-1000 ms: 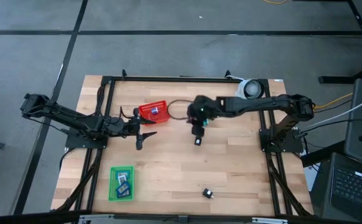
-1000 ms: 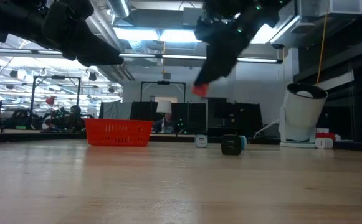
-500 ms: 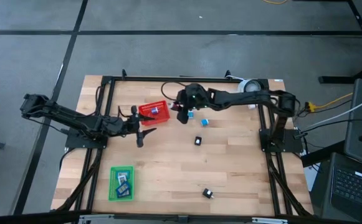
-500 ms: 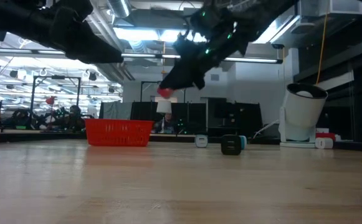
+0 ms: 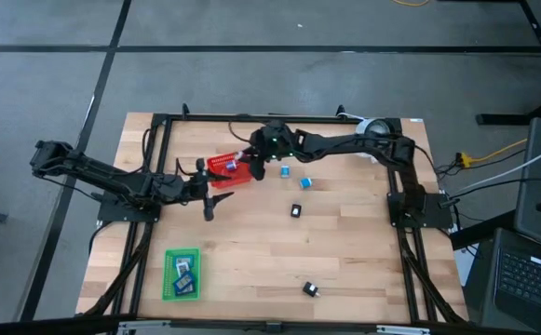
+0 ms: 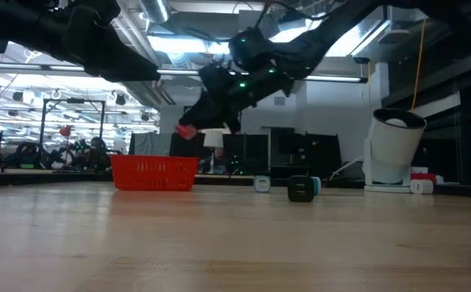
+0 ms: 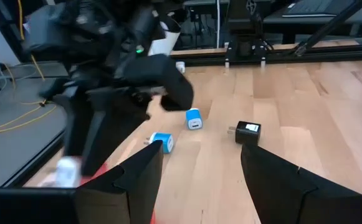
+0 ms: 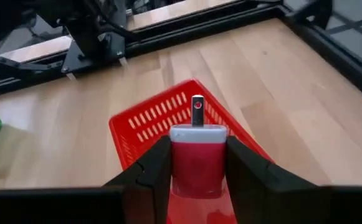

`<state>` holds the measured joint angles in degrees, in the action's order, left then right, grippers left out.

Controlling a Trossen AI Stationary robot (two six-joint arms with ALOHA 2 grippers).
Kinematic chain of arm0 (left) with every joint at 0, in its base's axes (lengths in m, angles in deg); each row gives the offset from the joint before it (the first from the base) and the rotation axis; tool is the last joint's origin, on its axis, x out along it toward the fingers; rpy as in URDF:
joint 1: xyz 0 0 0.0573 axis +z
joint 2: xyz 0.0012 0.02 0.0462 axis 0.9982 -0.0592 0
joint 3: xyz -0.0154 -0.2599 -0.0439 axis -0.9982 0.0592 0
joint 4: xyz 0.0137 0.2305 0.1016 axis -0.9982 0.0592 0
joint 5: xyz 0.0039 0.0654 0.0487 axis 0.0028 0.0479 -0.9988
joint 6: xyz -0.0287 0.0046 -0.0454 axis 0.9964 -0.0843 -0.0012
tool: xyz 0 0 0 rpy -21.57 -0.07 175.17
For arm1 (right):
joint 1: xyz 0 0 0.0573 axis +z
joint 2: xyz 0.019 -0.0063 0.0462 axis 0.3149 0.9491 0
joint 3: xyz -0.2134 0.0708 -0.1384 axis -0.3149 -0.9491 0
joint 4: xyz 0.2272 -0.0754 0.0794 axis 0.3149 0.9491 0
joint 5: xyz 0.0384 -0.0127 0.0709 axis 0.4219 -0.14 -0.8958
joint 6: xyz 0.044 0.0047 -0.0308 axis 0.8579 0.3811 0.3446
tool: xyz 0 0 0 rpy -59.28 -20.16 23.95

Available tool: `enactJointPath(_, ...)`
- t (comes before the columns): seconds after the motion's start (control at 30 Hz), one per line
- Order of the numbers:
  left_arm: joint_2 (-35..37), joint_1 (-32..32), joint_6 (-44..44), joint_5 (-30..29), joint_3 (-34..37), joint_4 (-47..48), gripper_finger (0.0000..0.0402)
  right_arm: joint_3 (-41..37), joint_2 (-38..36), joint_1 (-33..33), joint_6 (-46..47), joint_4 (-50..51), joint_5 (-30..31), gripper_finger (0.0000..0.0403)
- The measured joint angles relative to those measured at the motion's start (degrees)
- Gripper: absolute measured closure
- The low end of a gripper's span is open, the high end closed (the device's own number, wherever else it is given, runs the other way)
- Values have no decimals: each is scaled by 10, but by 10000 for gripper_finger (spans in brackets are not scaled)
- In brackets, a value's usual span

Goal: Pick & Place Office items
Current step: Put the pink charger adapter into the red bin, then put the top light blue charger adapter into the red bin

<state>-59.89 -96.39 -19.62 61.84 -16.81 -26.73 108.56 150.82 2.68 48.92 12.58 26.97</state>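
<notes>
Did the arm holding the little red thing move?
Yes. The right gripper, shut on the red charger, has swung from mid-table, beside the black charger, to over the red basket.

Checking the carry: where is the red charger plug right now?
The red charger plug is clamped in the right gripper, held in the air just above the red mesh basket at the table's far left-centre in the high view.

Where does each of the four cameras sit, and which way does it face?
High view: overhead, straight down on the table; both arms show, right pincer over the red basket.
Low view: tabletop height, level across to the room; arms enter from above.
Left wrist view: behind the open left pincer, facing two blue chargers and a black one.
Right wrist view: behind the right pincer, shut on a red charger, looking down at the basket.
Shared: basket in high, low and right wrist views.
</notes>
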Motion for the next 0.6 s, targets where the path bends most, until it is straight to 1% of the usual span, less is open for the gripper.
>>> enactJointPath(0.13,0,0,0,3,0,0,190,72,41,5,-1,73,-6,281)
enactJointPath(0.2,0,0,0,4,0,2,190,96,58,8,-10,109,-12,273)
enactJointPath(0.27,0,0,2,10,0,7,190,103,63,12,-18,124,-13,254)
enactJointPath(0.43,0,0,7,13,0,23,190,105,62,23,-22,123,-7,192)
enactJointPath(0.53,0,0,10,13,0,24,190,105,60,22,-23,123,-5,168)
enactJointPath(0.6,0,0,11,13,0,24,190,105,59,20,-20,123,-4,158)
